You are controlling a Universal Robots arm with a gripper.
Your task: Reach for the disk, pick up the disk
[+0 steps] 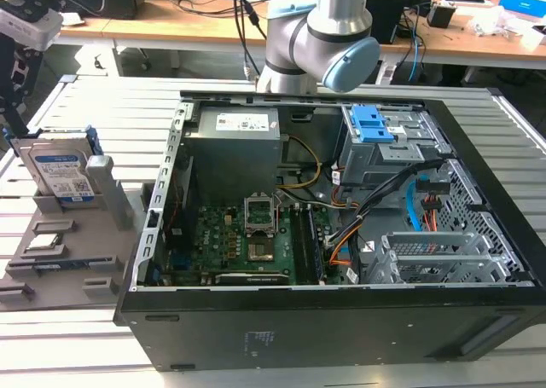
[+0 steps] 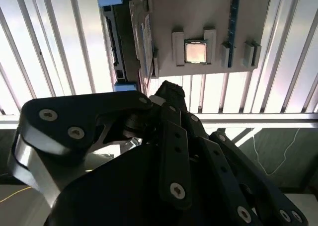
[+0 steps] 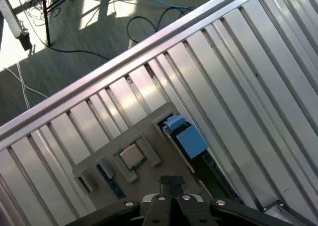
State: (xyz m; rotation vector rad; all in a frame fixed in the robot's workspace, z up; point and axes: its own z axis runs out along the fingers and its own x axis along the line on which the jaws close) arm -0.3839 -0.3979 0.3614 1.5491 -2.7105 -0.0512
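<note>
Disk [image 1: 60, 173] stands upright at the exterior view's left. Probably stiff, weighty and slick, so best gripped by its blue-framed edges. Pincer [image 3: 171, 182] is pressed together, empty.

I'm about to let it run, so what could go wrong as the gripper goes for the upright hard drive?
The gripper looks shut; descending like that, it would strike the hard drive instead of straddling it. The drive stands on edge in a grey holder, so an off-centre grip might jam or tip it. The processor chip sits close by and could get knocked.
</note>
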